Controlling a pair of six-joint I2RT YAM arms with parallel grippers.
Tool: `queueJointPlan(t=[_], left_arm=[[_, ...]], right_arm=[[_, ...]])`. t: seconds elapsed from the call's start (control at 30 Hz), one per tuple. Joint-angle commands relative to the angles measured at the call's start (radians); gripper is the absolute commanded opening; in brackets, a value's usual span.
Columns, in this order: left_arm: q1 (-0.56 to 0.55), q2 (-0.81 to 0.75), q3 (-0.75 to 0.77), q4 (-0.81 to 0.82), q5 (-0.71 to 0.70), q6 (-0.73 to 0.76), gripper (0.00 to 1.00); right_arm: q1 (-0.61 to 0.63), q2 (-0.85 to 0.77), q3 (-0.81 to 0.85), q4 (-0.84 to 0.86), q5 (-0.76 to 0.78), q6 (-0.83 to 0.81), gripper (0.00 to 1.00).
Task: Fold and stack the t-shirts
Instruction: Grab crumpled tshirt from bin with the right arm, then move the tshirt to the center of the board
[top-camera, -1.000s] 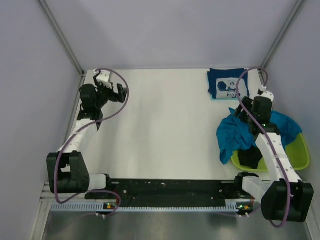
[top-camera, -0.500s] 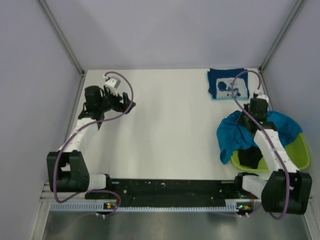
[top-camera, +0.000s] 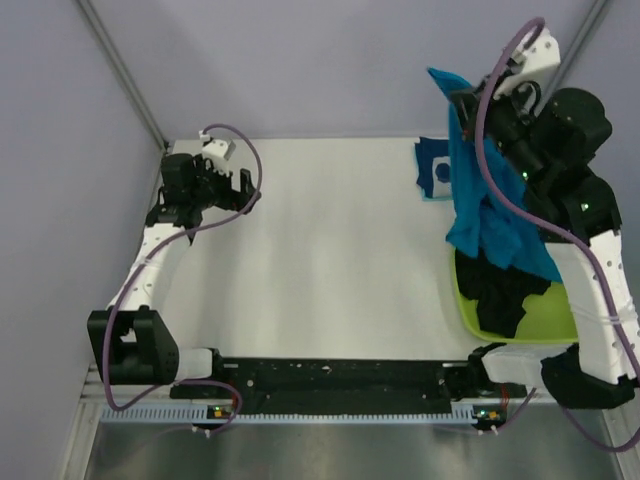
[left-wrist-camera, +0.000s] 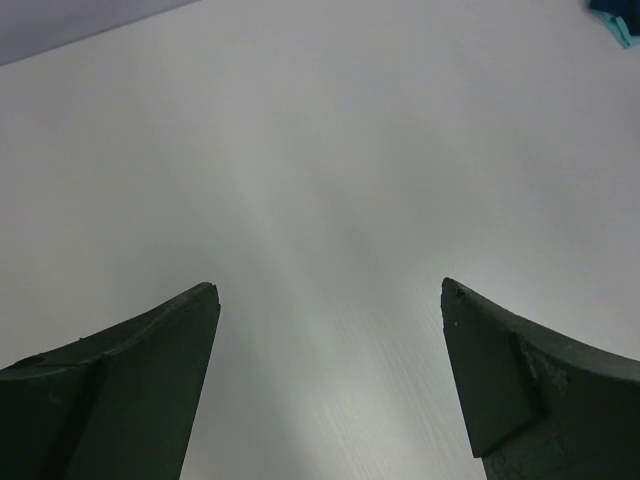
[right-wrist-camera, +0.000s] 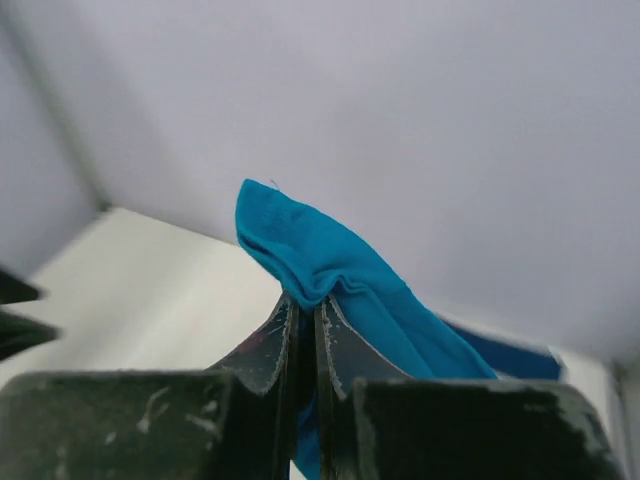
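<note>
Right claw (right-wrist-camera: 303, 312) clamped on teal shirt (top-camera: 478, 190), hanging straight down below it; left claw (left-wrist-camera: 330, 295) apart, far across desk (top-camera: 330, 260).

1. The white flat tabletop (top-camera: 330, 260) lies open from the left gripper (left-wrist-camera: 330, 288) to the middle.
2. A hanging teal-blue cloth t-shirt (top-camera: 472, 195) curtains the right side, partly screening the folded navy printed t-shirt (top-camera: 430, 160).
3. A lime-green plastic basin (top-camera: 550, 322) holding a black t-shirt (top-camera: 500, 290) blocks the near right corner.
</note>
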Motion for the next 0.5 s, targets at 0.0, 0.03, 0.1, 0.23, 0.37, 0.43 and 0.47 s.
queueJointPlan(t=[0.0, 0.03, 0.1, 0.23, 0.37, 0.43, 0.47], left_arm=[[0.007, 0.004, 0.075, -0.05, -0.151, 0.001, 0.96], [0.011, 0.0, 0.083, -0.053, -0.182, 0.004, 0.96], [0.019, -0.005, 0.092, -0.053, -0.245, 0.016, 0.97], [0.042, -0.029, 0.113, -0.047, -0.338, 0.028, 0.99], [0.082, -0.062, 0.116, -0.03, -0.416, 0.048, 0.99], [0.106, -0.072, 0.116, -0.019, -0.469, 0.065, 0.99], [0.119, -0.077, 0.116, -0.013, -0.489, 0.073, 0.99]], right_arm=[[0.244, 0.201, 0.407, 0.0, -0.383, -0.147, 0.0], [0.283, 0.238, 0.497, 0.008, -0.451, -0.127, 0.0], [0.341, 0.313, 0.642, 0.046, -0.626, -0.087, 0.0], [0.346, 0.332, 0.638, 0.36, -0.802, 0.134, 0.0], [0.338, 0.336, 0.511, 0.405, -0.664, 0.113, 0.0], [0.316, 0.351, 0.44, 0.407, -0.598, 0.119, 0.0], [0.294, 0.374, 0.403, 0.405, -0.558, 0.14, 0.0]])
